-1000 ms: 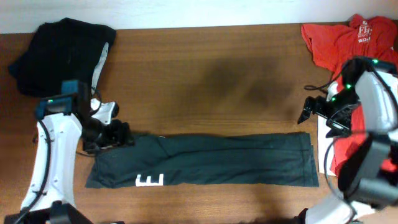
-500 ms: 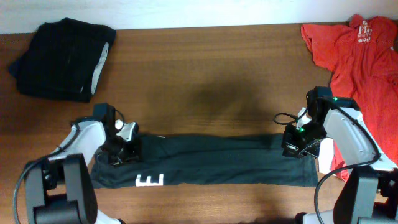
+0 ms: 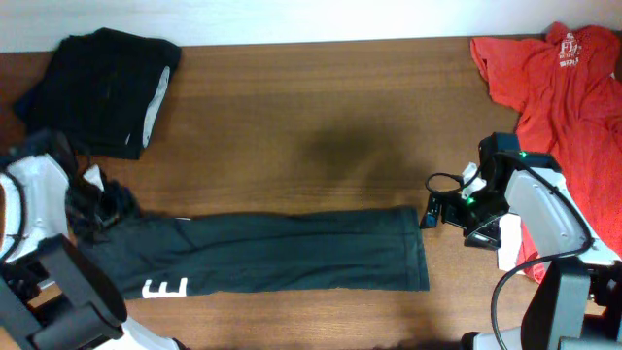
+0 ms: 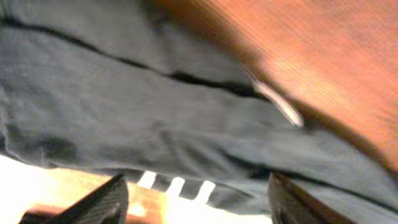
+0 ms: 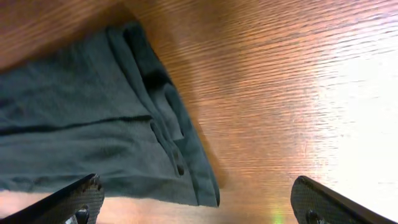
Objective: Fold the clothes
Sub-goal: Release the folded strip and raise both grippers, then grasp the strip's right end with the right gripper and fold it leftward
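A long black-green garment point(image 3: 292, 248) lies flat along the front of the table, with a white letter E point(image 3: 165, 288) near its left end. My left gripper point(image 3: 102, 206) is over that left end. In the left wrist view its fingers point(image 4: 198, 190) are wide apart over the blurred fabric point(image 4: 155, 112) and white stripes. My right gripper point(image 3: 432, 216) is open just right of the garment's right end. The right wrist view shows its fingers point(image 5: 194, 186) spread above bare wood beside the hem point(image 5: 81, 124).
A folded black pile point(image 3: 97, 87) sits at the back left. A red T-shirt point(image 3: 564, 78) lies spread at the back right, reaching down the right edge. A white piece point(image 3: 507, 243) lies under my right arm. The wooden table point(image 3: 321, 126) shows between them.
The long garment has slid left by about a sixth of its length. My left arm moved left and outward with its end. My right gripper has come off the right end.
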Available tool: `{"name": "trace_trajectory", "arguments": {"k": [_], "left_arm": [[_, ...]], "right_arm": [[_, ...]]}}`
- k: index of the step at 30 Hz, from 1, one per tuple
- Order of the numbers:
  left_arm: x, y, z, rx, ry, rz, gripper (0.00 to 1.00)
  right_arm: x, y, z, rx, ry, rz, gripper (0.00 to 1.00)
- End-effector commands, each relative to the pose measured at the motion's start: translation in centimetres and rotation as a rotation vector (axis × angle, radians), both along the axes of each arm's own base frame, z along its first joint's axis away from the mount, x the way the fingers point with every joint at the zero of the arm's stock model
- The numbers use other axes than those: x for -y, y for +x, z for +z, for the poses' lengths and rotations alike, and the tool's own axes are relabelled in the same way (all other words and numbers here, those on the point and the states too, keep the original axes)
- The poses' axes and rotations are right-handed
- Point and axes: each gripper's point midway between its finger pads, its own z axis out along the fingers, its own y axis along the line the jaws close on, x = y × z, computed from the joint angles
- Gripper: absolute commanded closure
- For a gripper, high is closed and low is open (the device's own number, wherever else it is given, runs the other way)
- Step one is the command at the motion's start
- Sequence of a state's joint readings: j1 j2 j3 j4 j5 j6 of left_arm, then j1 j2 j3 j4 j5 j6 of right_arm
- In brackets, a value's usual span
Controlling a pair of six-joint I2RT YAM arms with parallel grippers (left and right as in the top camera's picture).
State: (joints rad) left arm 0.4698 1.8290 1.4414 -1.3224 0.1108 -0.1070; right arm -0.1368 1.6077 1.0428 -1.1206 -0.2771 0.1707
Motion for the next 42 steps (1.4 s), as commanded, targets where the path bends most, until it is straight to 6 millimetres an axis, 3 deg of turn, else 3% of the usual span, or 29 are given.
{"name": "trace_trajectory", "arguments": {"k": [1,2,3,4,9,11,13,16,20,22,23,24,25,27,29,30,32,35,36,37,39,42], "left_arm": [[4.1,2.1,2.7,0.076,-0.138,-0.052,0.21],[5.3,2.1,2.8,0.073,-0.153,-0.108,0.17],[6.3,2.4,2.8,0.077,-0.154,-0.147,0.05],[7.4,2.9,2.8,0.091,-0.169,-0.176,0.01],[12.2,3.3,2.9,0.082,-0.194,-0.318,0.01],[13.8,3.2,2.9,0.076,-0.196,-0.369,0.01],[15.3,3.1,2.9,0.072,-0.197,-0.419,0.01],[16.3,3.0,2.9,0.070,-0.198,-0.450,0.01],[16.3,3.1,2.9,0.073,-0.198,-0.450,0.01],[16.3,3.1,2.9,0.074,-0.198,-0.450,0.01],[16.3,3.1,2.9,0.075,-0.197,-0.450,0.01],[16.3,3.2,2.9,0.078,-0.197,-0.450,0.01],[16.3,3.2,2.9,0.077,-0.197,-0.451,0.01],[16.3,3.2,2.9,0.078,-0.196,-0.451,0.01],[16.3,3.2,2.9,0.077,-0.196,-0.451,0.01],[16.2,3.2,2.8,0.075,-0.189,-0.452,0.01],[15.9,2.9,2.5,0.062,-0.174,-0.454,0.01],[15.9,2.7,1.9,0.057,-0.175,-0.453,0.01],[15.9,2.6,1.4,0.054,-0.177,-0.452,0.01],[15.9,2.6,1.1,0.055,-0.178,-0.452,0.01],[16.0,3.0,1.1,0.073,-0.178,-0.449,0.01],[16.0,3.1,1.1,0.072,-0.176,-0.439,0.01]], "right_arm": [[-1.2,-0.4,-0.3,0.001,0.063,0.037,0.00],[-1.7,-0.6,-0.5,0.002,0.094,0.033,0.00],[-2.3,-0.8,-0.9,0.006,0.125,0.032,0.00],[-2.9,-1.0,-1.6,0.011,0.143,0.040,0.01],[-6.3,-1.6,-3.4,0.029,0.150,0.117,0.07],[-5.4,-1.7,-4.2,0.008,0.021,0.101,0.07],[-4.6,-1.7,-4.5,0.009,-0.040,0.114,0.00],[-3.1,-1.4,-4.7,0.011,-0.077,0.081,0.00],[-5.3,-2.1,-5.6,-0.012,-0.008,0.157,0.04],[-6.2,-2.8,-7.1,-0.056,0.005,0.177,0.18],[-6.3,-2.9,-7.2,-0.068,0.013,0.173,0.32],[-6.4,-2.9,-7.2,-0.072,0.015,0.162,0.56],[-6.4,-2.9,-7.2,-0.072,0.013,0.151,0.73],[-6.3,-2.5,-6.9,-0.064,0.008,0.150,0.96],[-4.2,-0.9,-5.9,-0.056,-0.098,0.116,0.96],[-2.0,0.0,-4.8,-0.060,-0.184,0.088,0.96],[3.1,1.4,-0.8,-0.094,-0.284,-0.029,0.96],[7.0,1.5,5.2,-0.121,-0.282,-0.167,0.96],[7.1,1.4,6.7,-0.109,-0.282,-0.176,0.96],[6.8,1.3,7.8,-0.095,-0.275,-0.171,0.96],[1.7,1.6,9.9,-0.001,-0.119,-0.037,0.96],[-4.6,1.9,9.6,0.045,-0.066,0.149,0.96]]}}
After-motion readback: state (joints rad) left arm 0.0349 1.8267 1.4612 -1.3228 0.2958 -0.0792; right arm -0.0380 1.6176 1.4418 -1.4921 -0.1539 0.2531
